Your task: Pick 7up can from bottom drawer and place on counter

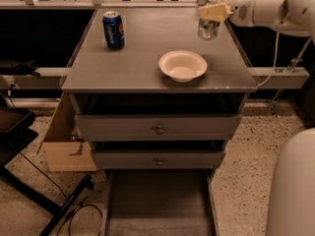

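Observation:
The 7up can (208, 27), silvery-green with a shiny top, is held upright by my gripper (212, 13) over the far right part of the counter (123, 68). The can's base hangs clear of the counter. The gripper's pale fingers clasp the can's upper part, with the white arm reaching in from the right. The bottom drawer (157, 200) is pulled out at the foot of the cabinet, and its grey floor holds nothing.
A blue Pepsi can (113, 29) stands at the counter's far left. A white bowl (182, 65) sits right of centre near the front edge. Two upper drawers with round knobs (159, 130) are shut. A cardboard box (64, 141) stands left of the cabinet.

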Controlling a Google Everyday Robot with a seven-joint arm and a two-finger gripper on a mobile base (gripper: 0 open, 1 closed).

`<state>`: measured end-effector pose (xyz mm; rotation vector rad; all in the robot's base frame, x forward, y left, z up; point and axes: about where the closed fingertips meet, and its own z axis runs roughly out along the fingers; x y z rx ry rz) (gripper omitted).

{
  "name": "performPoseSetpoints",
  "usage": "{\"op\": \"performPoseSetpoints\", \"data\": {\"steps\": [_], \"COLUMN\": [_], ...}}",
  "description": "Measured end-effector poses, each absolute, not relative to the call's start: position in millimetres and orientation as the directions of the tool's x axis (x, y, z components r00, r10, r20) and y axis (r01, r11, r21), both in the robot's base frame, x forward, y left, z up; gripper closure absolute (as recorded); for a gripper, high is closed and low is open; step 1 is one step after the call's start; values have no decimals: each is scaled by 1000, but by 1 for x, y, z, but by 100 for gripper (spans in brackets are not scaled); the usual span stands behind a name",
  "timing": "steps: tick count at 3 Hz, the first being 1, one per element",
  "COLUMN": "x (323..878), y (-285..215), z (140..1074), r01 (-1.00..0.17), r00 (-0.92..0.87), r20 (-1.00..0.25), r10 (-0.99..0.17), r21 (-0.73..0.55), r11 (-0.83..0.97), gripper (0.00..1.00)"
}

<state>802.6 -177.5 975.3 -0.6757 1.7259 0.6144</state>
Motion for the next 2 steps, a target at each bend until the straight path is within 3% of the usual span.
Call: {"op": "performPoseSetpoints", "data": {"steps": [2], "x": [884], "y": [-118], "z": [921], "r01": [-700], "r00": [-219], "r20": [-974], "r10": [-64], "r21": [111], "r11": [706], "gripper": [100]}}
